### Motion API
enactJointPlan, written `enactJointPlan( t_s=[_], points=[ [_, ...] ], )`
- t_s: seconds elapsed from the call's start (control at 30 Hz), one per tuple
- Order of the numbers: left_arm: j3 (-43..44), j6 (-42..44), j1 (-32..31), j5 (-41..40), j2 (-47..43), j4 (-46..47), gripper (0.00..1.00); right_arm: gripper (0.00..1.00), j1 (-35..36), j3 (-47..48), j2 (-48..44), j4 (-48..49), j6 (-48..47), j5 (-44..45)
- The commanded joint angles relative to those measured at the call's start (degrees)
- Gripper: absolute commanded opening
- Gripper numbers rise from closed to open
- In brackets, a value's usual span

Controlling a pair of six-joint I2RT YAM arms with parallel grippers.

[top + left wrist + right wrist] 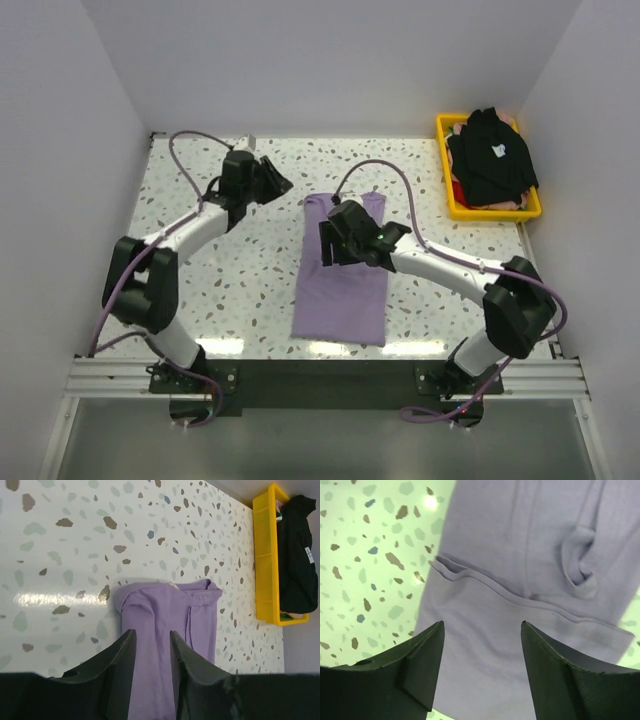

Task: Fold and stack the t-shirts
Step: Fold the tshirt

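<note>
Lavender t-shirt [338,290]: long folded strip on the desk [230,300]; black t-shirt [492,160] in the basket [452,205] right of it. Right gripper [482,625] wide open, empty, over it, likely lining up the cross fold. Left gripper [152,632] narrowly parted, empty, off its left edge.

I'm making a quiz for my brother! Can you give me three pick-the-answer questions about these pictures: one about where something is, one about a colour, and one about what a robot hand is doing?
1. Where is the black t-shirt?
A) on the floor B) in the yellow basket C) in a gripper
2. What colour is the flat t-shirt on the table?
A) purple B) red C) green
3. How is the right gripper?
A) shut on cloth B) open, holding nothing C) shut tight, empty

Answers: B, it is piled in the basket at the far right corner. A, it looks lavender in every view. B, its fingers stand apart above the cloth.
</note>
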Motion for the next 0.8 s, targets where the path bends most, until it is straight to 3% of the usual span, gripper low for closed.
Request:
enactJointPlan(
  t_s=[0.0, 0.1, 0.3, 0.63, 0.67, 0.77],
  points=[
    [7.4, 5.2, 0.7, 10.4, 9.0, 6.2, 0.38, 0.65, 2.0, 5.7, 4.5, 2.3, -0.4, 4.0],
    [13.9, 8.7, 1.0, 13.1, 17.8, 5.3, 0.37, 0.63, 2.3, 9.6, 9.3, 3.2, -1.2, 6.7],
    [19.7, 14.1, 1.4, 16.0, 25.0, 4.1, 0.37, 0.54, 2.7, 17.8, 19.2, 4.1, -1.9, 9.8],
    [18.4, 14.9, 2.2, 17.9, 26.7, 6.5, 0.51, 0.54, 2.8, 28.0, 31.6, 1.3, -2.8, 12.9],
    [18.0, 14.7, 2.2, 18.5, 26.7, 7.5, 0.51, 0.51, 2.6, 28.6, 32.7, 1.1, -3.1, 13.1],
    [17.2, 14.1, 2.2, 18.8, 27.0, 8.5, 0.51, 0.24, 2.6, 28.1, 33.2, 1.2, -4.3, 13.0]
  ],
)
